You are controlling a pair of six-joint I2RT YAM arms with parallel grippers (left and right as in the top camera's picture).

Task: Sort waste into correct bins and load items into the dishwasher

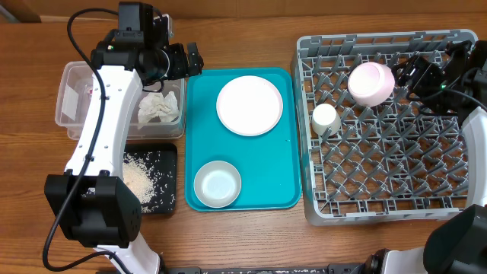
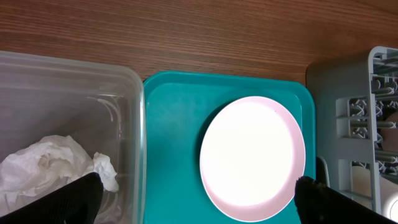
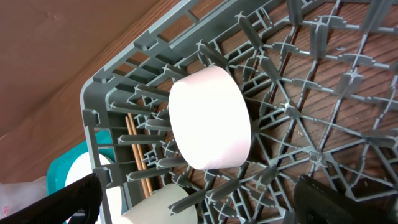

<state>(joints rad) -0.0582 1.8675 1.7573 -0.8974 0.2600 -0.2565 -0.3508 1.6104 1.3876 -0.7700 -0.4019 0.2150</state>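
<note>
Overhead: Dish rack (image 1: 380, 175) sits at the right edge of the bench. A pink-white bowl (image 1: 371, 83) is tipped among the pegs near the rack's far edge. A white cup (image 1: 326, 119) stands by the rack's left wall. The right gripper (image 1: 402, 76) is just beside the bowl, not touching it. The teal tray (image 1: 285, 152) is mid-bench and carries a round plate (image 1: 249, 105) at its far end and a second bowl (image 1: 218, 183) at its near end. The clear tub (image 1: 76, 106) is at the left edge with a crumpled napkin (image 1: 158, 108) inside. The black tray (image 1: 163, 164) lies against its near side and holds rice scraps (image 1: 137, 179). The left gripper (image 1: 186, 57) hangs over the gap between tub and teal tray, near the far edge.

Left wrist: The left gripper (image 2: 198, 186) has its jaws spread wide with nothing between them, and only the dark fingertips (image 2: 74, 202) show at the bottom corners. Below are the tub wall (image 2: 134, 124), the napkin (image 2: 50, 165), the teal tray (image 2: 174, 124) and the plate (image 2: 252, 158). A rack corner (image 2: 348, 81) is at the right.

Right wrist: The right gripper (image 3: 199, 193) also has its jaws wide apart and holds nothing. The bowl (image 3: 210, 117) lies on its side across the rack (image 3: 311, 93) pegs, with its curved outer side towards the camera. The cup (image 3: 155, 205) is partly in view below it. Two thin wooden sticks (image 3: 138, 163) lie in the grid beside them.
</note>
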